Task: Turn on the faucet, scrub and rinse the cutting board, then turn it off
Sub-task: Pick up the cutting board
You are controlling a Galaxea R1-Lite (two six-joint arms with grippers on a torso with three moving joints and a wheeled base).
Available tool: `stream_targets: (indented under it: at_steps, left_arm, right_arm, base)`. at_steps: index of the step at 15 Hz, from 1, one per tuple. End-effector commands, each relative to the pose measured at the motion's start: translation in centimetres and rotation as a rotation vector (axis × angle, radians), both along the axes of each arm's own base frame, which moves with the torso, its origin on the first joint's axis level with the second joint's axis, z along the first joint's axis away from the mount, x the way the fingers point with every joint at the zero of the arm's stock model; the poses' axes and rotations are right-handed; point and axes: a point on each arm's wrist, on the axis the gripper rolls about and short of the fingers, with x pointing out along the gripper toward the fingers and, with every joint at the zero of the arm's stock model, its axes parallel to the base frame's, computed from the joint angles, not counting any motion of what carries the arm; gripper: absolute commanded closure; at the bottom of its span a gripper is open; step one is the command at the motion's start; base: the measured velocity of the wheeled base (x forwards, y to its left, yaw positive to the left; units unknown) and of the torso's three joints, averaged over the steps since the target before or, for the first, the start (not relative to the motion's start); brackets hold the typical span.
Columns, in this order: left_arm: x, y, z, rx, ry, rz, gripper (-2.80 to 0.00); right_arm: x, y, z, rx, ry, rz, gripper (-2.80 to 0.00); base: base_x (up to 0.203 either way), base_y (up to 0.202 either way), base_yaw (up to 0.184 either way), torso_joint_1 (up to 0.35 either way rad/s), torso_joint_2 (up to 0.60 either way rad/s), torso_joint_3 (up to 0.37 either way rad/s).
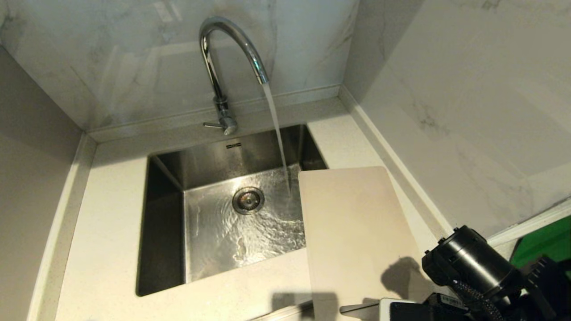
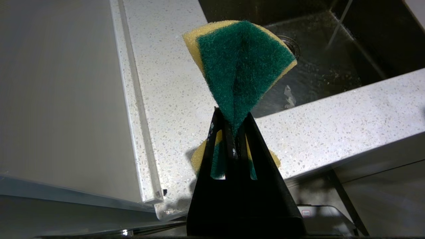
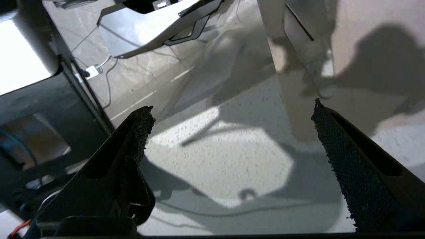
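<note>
Tall shiny chrome gooseneck faucet [image 1: 223, 67] stands behind the sink, running: a stream of water [image 1: 276, 133] falls from the arched spout into the basin, landing just beside the far corner of the board. Thin side lever [image 1: 213, 126] at the faucet base sticks out to the left in the head view.

Rectangular stainless steel sink [image 1: 169, 232] is set in the white speckled stone bench [image 1: 107, 232]; water ripples across its floor around the round metal drain [image 1: 248, 200].

Large thin cream-beige cutting board [image 1: 352, 232] with rounded corners lies flat on the bench at the sink's right side, its left edge overhanging the basin a little. Its near end runs out of the frame; slot handle partly seen. Nothing grips it.

Left claw [image 2: 233, 127] closed, pinching a yellow sponge with green scouring pad [image 2: 240, 63], folded, fanning out above the fingertips. It hangs over the bench near the sink's front left corner; not in the head view.

Right claw [image 3: 232, 116] wide open, empty, the two black textured fingers [image 3: 335, 149] well apart, over the speckled bench and a cream-beige surface that looks like the board's edge. In the head view only the black right arm body [image 1: 473, 263] shows, bottom right, near the board's near end. Bright green flat object [image 1: 546, 245] behind it at the right edge. Marble-look wall panels [image 1: 446, 89] enclose the corner.
</note>
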Motion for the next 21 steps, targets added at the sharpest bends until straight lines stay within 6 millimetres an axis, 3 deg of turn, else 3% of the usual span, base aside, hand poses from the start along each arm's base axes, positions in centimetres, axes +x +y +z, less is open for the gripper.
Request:
stream_targets:
  at_steps: [1,7,13,21]
  left_arm:
    - [0.0,0.0,0.0,-0.001,0.002,0.001,0.00]
    - [0.0,0.0,0.0,-0.001,0.002,0.001,0.00]
    - [0.0,0.0,0.0,-0.001,0.001,0.000,0.00]
    - [0.0,0.0,0.0,-0.001,0.002,0.001,0.00]
  right_arm:
    - [0.2,0.4,-2.4,-0.014,0.000,0.044,-2.80]
    - [-0.1,2.1,-3.4,-0.074,-0.096,0.166,-2.80]
    - [-0.1,2.5,-3.9,-0.148,-0.129,0.241,-2.80]
    - [0.4,3.5,-6.4,-0.159,-0.134,0.282,-2.80]
  base:
    - [0.000,0.000,0.000,0.000,0.00,0.000]
    - [0.000,0.000,0.000,0.000,0.00,0.000]
    - [0.000,0.000,0.000,0.000,0.00,0.000]
    - [0.000,0.000,0.000,0.000,0.00,0.000]
